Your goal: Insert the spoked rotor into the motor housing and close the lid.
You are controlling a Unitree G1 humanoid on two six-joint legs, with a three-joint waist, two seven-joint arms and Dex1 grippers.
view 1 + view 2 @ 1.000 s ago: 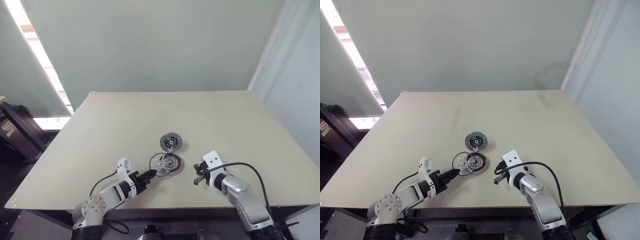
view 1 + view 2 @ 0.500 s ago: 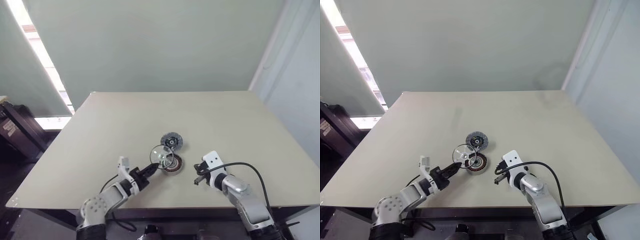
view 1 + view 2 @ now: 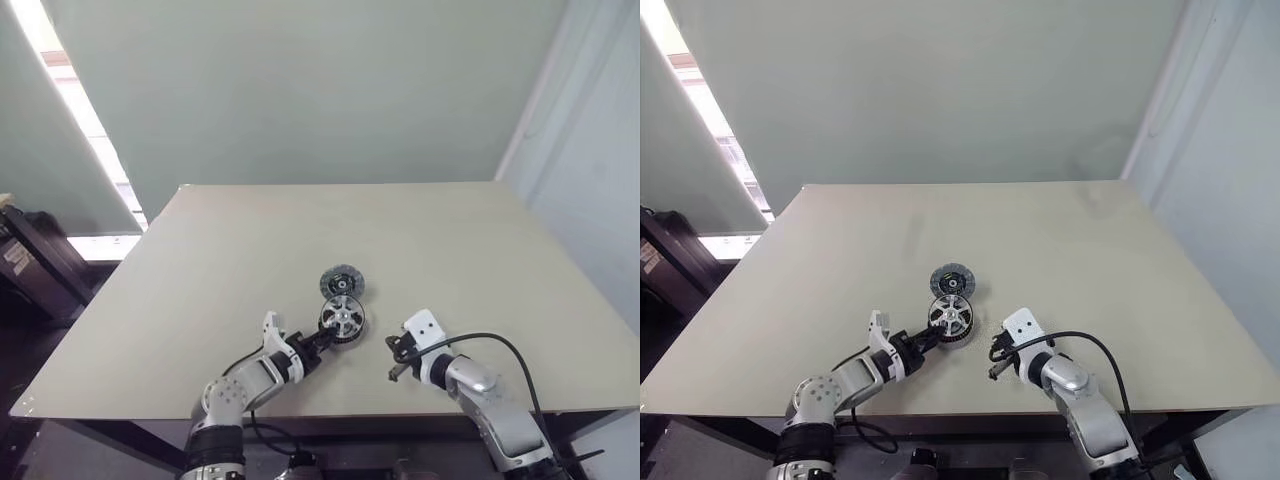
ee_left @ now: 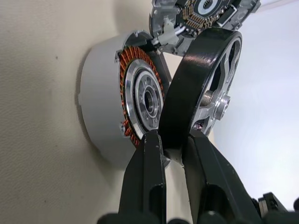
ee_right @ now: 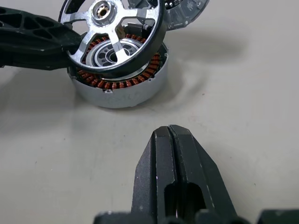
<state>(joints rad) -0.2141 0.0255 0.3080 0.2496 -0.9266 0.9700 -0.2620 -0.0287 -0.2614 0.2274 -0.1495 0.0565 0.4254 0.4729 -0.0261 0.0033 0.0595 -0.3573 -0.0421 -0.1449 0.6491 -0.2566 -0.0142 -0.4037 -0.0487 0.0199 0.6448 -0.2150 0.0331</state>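
The spoked rotor [image 4: 205,88], a black ring with silver spokes, hangs tilted just over the motor housing [image 4: 105,100], whose copper windings ring a silver centre. My left gripper [image 4: 173,144] is shut on the rotor's rim. In the left eye view the rotor [image 3: 342,318] covers the housing near the table's front, with the left gripper [image 3: 320,340] at its near-left side. The grey lid [image 3: 341,281] stands tilted just behind them. My right gripper [image 5: 170,135] is shut and empty, resting a short way to the right of the housing [image 5: 119,86].
The beige table [image 3: 430,240] spreads wide behind and to both sides of the parts. Its front edge runs close under both arms. A black cable [image 3: 500,345] loops over the right forearm.
My left gripper has carried the rotor right and down, from beside the housing to directly over it, rolling it flatter. The right gripper has stayed put.
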